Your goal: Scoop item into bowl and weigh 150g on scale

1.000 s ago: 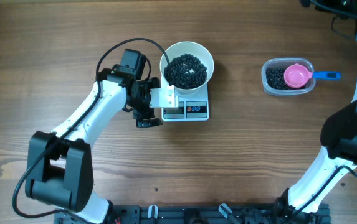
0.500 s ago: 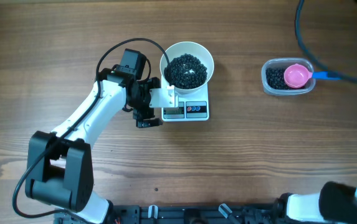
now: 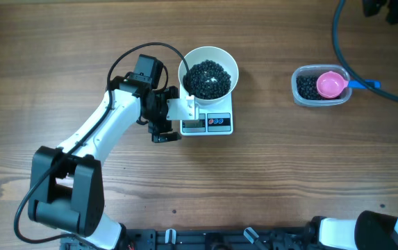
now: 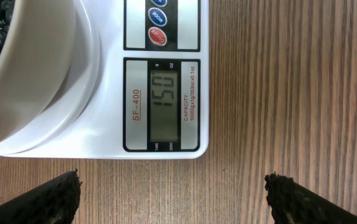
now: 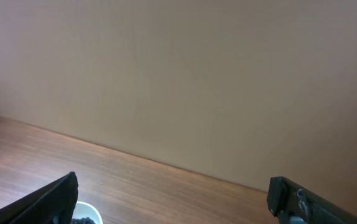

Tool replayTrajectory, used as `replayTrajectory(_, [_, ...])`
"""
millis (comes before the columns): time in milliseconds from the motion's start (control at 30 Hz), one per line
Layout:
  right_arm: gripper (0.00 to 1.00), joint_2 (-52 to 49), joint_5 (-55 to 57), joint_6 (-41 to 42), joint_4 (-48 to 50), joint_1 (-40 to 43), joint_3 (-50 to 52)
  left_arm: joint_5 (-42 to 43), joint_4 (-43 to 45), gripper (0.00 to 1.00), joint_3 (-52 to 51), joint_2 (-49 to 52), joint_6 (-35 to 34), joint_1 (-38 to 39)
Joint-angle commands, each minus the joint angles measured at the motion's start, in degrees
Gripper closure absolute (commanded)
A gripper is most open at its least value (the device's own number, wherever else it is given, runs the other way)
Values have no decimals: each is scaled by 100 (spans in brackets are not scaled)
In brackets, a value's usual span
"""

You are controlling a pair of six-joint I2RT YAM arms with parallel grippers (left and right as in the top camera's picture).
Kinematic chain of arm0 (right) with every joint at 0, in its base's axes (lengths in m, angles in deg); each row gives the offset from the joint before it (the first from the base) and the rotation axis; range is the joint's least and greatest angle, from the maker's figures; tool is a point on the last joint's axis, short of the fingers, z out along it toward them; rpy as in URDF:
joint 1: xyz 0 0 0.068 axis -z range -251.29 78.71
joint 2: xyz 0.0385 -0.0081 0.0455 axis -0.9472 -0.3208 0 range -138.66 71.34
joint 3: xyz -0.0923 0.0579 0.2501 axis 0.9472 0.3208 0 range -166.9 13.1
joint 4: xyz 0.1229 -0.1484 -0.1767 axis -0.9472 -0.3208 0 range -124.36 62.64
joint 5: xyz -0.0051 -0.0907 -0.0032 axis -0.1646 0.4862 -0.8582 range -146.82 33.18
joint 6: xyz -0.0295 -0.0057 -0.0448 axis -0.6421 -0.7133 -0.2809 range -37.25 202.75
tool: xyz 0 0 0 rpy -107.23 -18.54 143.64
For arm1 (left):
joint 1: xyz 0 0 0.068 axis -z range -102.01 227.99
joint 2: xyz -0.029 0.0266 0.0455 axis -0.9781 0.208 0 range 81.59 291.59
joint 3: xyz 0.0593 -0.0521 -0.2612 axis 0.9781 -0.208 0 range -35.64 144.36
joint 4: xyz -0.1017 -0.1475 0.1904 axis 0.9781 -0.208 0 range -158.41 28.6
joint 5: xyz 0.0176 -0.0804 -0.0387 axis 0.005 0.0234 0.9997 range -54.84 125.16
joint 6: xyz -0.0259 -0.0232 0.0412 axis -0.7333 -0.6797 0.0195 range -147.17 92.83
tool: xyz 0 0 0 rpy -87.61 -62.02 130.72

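Note:
The white bowl [image 3: 209, 61], heaped with the black bean-like item [image 3: 208, 76], stands on the small white scale [image 3: 216, 125]. In the left wrist view the scale [image 4: 103, 124] shows its display [image 4: 164, 102], which reads 150, and the bowl [image 4: 22, 68] fills the upper left. My left gripper [image 3: 167, 119] hovers just off the scale's left side, open, with only bare wood between its fingers [image 4: 41, 202]. My right gripper [image 5: 172, 196] is raised high, open and holding nothing, facing the far wall.
A clear plastic tub [image 3: 301, 89] with more black pieces sits at the right, and a pink scoop [image 3: 330, 85] with a blue handle rests in it. A blue cable [image 3: 365, 66] arcs over that corner. Wooden tabletop [image 3: 289, 173] lies all around.
The right arm has swung up and out of the overhead's right side, leaving a cable and dark parts at the top corner and a white and black piece of the arm at the lower right. Left arm, bowl and scale have not moved.

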Motion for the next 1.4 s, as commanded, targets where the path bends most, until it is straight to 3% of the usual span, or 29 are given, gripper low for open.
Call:
replayTrajectory(0, [0, 343, 1047, 107, -120, -520, -37, 111, -4, 0, -48, 59, 107, -15])
replayTrajectory(300, [0, 584, 1381, 173, -758, -745, -37, 111, -4, 0, -48, 59, 107, -15])
replayTrajectory(567, [0, 968, 1705, 614, -448, -745, 221, 111, -4, 0, -48, 59, 107, -15])
replayTrajectory(733, [0, 1884, 1829, 623, 850, -743, 2310, 111, -4, 0, -48, 59, 107, -15])
replayTrajectory(900, [0, 2903, 1829, 804, 2920, -743, 4791, 111, -4, 0, -48, 59, 107, -15])
replayTrajectory(1100, [0, 4719, 1832, 2597, 5549, -743, 8290, 111, -4, 0, -48, 59, 107, -15])
replayTrajectory(1200, [0, 5707, 1982, 2330, 6830, -743, 9549, 111, -7, 0, -48, 59, 107, -15])
replayTrajectory(1367, [0, 7001, 1980, 2052, 7460, -743, 10636, 111, -7, 0, -48, 59, 107, -15])
